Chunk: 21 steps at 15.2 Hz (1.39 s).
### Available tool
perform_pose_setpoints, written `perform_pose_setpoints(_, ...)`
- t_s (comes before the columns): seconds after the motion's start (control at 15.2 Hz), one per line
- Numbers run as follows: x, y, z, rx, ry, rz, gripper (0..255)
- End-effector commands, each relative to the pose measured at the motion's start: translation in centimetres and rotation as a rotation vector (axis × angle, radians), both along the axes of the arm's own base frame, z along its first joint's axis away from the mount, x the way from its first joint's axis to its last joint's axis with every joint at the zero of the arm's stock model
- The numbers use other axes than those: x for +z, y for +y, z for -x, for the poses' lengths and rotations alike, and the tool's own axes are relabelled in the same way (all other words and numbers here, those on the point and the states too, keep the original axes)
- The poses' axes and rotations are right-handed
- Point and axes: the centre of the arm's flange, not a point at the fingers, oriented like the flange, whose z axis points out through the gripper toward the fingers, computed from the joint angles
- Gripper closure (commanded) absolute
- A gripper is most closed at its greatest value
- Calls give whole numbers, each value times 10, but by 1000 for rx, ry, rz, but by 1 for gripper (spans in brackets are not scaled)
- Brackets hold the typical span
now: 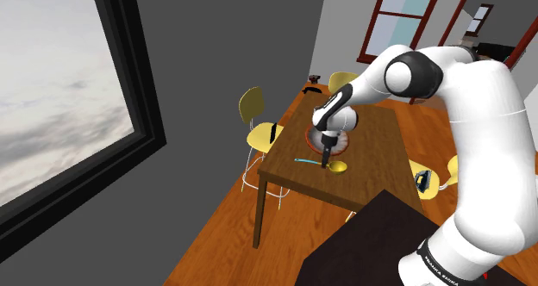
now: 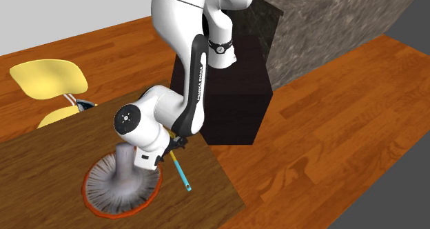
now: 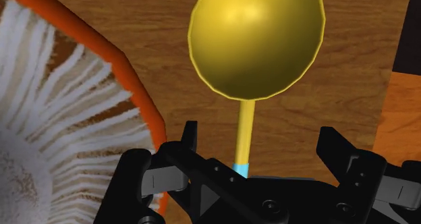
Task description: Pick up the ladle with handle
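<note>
Wrist view puts the gripper [image 3: 260, 133] low over the brown table [image 3: 155, 27], its two black fingers [image 3: 189, 140] standing apart and clasping nothing; the ladle [image 3: 256, 40] lies flat on the wood with its thin stem running between them, nearer one finger and, as far as can be judged, touching neither. On one side the orange-rimmed upturned mushroom with white gills sits just beside the stem, leaving little room; on the other a strip of bare wood runs to the table's edge, with floor [image 3: 401, 115] beyond. In the second exterior view the ladle [image 2: 180, 168] lies between the mushroom [image 2: 103, 179] and the table [image 2: 55, 158] edge facing the black stand [image 2: 234, 103], close to that edge; a yellow chair [image 2: 47, 79] stands at the far side. The ladle has a round, glossy yellow bowl, a yellow stem and a light blue handle; in the shoulder view the gripper [image 1: 326, 161] hangs over its middle, the bowl [image 1: 339, 166] towards the stand.
</note>
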Motion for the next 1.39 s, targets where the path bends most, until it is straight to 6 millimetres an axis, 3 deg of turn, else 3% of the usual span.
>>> perform_pose_setpoints(0.0,-18,-6,3,-8,7,4,0)
perform_pose_setpoints(0.2,-26,-6,3,-8,7,4,0)
perform_pose_setpoints(0.26,-23,-11,5,-8,7,4,255)
perform_pose_setpoints(0.53,-36,-18,-2,-6,7,3,255)
perform_pose_setpoints(0.66,-33,-12,-3,-5,7,3,255)
perform_pose_setpoints(0.79,-43,-6,-6,-6,6,3,255)
perform_pose_setpoints(0.86,-26,-6,3,-8,7,4,255)
perform_pose_setpoints(1.32,11,-6,3,-8,7,4,255)
